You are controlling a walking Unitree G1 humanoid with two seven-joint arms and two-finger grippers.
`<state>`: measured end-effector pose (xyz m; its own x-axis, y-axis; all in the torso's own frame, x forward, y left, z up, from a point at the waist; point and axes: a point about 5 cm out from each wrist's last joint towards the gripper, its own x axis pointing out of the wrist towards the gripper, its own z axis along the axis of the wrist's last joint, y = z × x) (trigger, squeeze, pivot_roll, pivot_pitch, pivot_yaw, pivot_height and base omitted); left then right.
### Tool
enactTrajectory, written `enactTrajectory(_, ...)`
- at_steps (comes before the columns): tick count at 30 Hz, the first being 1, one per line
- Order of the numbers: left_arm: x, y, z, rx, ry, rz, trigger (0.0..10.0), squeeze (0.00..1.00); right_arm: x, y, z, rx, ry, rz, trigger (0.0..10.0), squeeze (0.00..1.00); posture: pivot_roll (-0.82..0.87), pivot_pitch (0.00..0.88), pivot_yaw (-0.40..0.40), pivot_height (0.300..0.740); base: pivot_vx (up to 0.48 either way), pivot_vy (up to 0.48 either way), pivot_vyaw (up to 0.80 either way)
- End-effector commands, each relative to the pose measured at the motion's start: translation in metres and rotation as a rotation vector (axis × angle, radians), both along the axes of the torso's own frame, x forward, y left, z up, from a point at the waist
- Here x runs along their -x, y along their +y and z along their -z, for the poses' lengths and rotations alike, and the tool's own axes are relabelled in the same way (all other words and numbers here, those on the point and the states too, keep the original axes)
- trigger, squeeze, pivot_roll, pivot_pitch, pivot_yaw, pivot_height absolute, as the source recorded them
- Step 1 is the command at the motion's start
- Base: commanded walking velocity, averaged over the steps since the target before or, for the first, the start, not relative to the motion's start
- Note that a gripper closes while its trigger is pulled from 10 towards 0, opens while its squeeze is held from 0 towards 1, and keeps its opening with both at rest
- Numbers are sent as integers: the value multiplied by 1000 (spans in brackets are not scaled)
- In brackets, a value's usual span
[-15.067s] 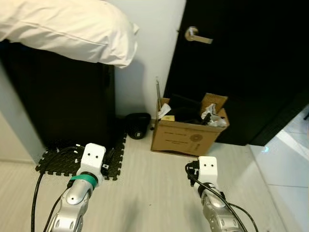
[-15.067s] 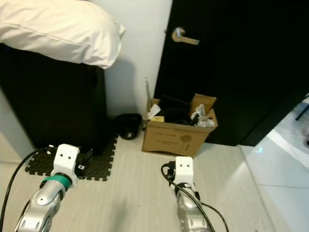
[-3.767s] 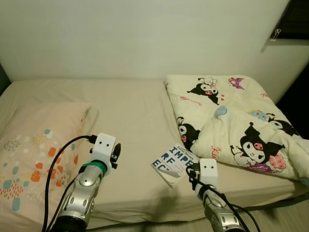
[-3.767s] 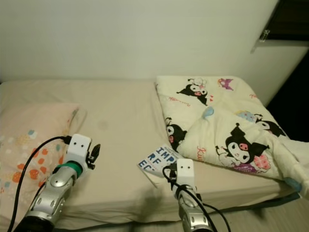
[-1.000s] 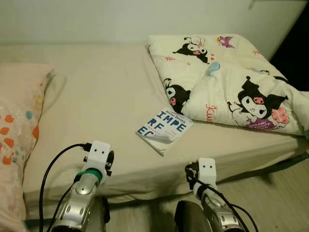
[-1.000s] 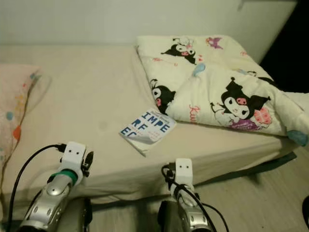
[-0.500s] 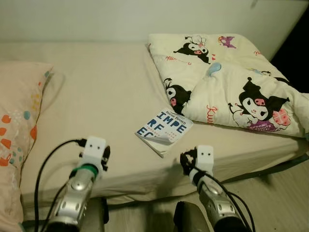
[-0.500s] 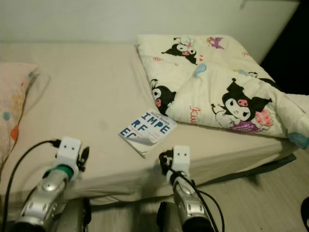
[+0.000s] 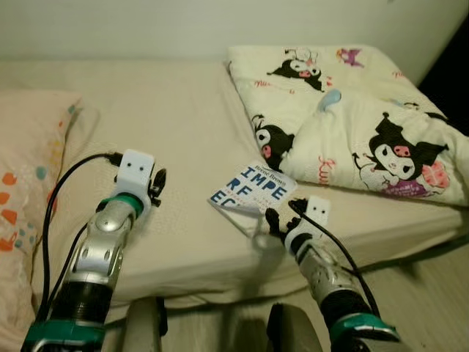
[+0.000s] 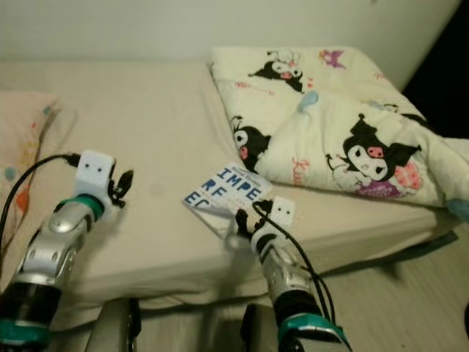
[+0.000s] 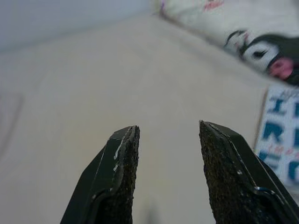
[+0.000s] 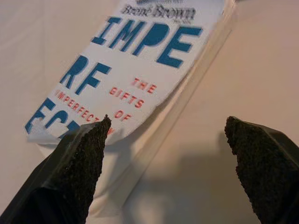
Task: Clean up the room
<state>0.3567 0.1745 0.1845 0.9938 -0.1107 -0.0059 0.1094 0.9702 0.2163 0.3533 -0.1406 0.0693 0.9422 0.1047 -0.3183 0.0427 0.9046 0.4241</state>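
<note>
A white paperback book (image 9: 254,191) with big blue letters lies on the beige bed sheet (image 9: 176,125), its cover curling up a little. My right gripper (image 9: 284,214) hovers at the book's near edge, open. In the right wrist view its fingers straddle the book (image 12: 135,65), one tip over the cover and the other over bare sheet. My left gripper (image 9: 157,182) is held over the sheet to the left of the book, open and holding nothing, as the left wrist view (image 11: 168,126) confirms.
A cream blanket (image 9: 359,117) printed with cartoon characters lies bunched on the bed's right half, just beyond the book. A patterned pillow (image 9: 29,169) sits at the left. Pale floor (image 9: 432,293) runs along the bed's near edge at the lower right.
Both arms have reached forward over the bed. The right gripper has come up to the book's near edge, and the left gripper has risen over the sheet.
</note>
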Motion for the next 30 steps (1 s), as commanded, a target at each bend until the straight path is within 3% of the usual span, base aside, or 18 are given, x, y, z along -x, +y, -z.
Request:
enactTrajectory(1, 0, 1, 6, 2, 45, 11, 10000, 0, 2, -3, 6, -31, 43, 22, 10000, 1000, 205, 161, -45, 560, 0, 0, 0)
enactTrajectory(10, 1, 5, -4, 28, 74, 50, 10000, 0, -7, 4, -1, -224, 73, 64, 10000, 1000, 235, 221, -1, 560, 0, 0, 0)
enactTrajectory(12, 5, 8, -7, 29, 75, 59, 10000, 0, -7, 14, 0, -297, 87, 55, 10000, 1000, 255, 251, -3, 560, 0, 0, 0)
enactTrajectory(19, 16, 17, -14, 62, 43, 23, 10000, 0, -3, 39, 3, -382, 99, -21, 10000, 1000, 280, 273, -2, 560, 0, 0, 0)
enactTrajectory(20, 21, 21, -15, 58, 37, 11, 10000, 0, -2, 46, 4, -432, 111, -18, 10000, 1000, 292, 284, 4, 560, 0, 0, 0)
enactTrajectory(30, 30, 34, -23, 65, 15, -30, 10000, 0, 6, 64, 13, -634, 175, 39, 10000, 1000, 337, 306, 17, 560, 0, 0, 0)
